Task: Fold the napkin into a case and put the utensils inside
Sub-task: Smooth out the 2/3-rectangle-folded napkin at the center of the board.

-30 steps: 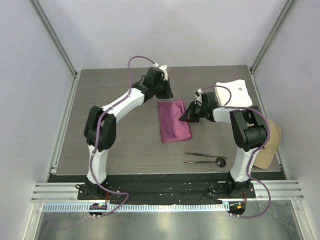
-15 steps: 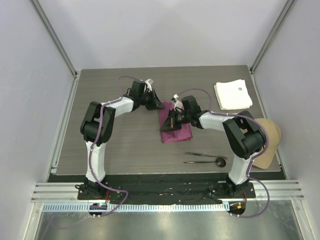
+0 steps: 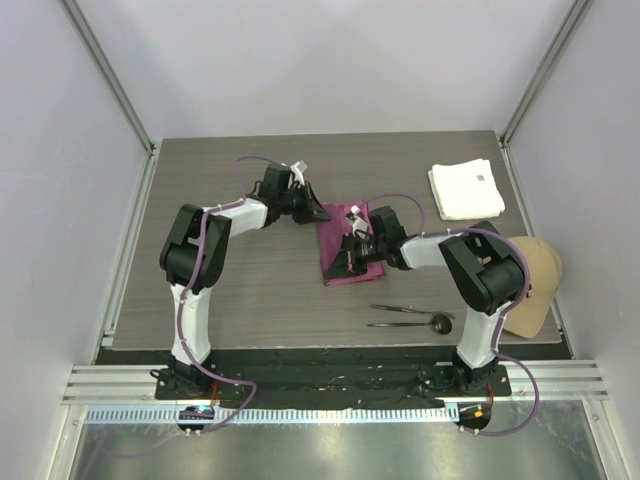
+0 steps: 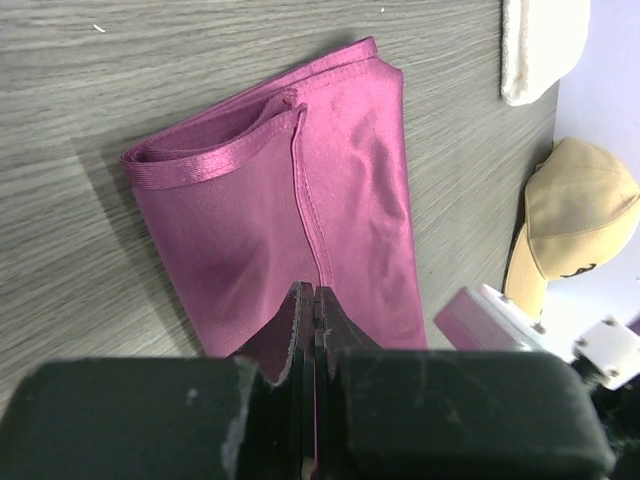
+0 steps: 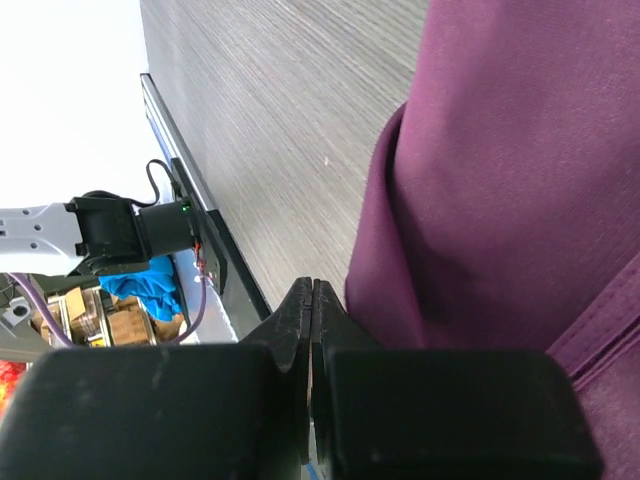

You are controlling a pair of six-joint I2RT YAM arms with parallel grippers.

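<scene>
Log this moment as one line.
napkin folded | left pincer shut at its edge | right pincer shut over it | utensils outside

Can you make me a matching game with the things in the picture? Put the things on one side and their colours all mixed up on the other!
Things:
1. napkin
2. folded cloth at the table's far right corner
3. cap
4. spoon

Colours:
A. tan
B. black
C. magenta-purple
D. white

Pairs: 1-C, 2-D, 3-A, 4-B
</scene>
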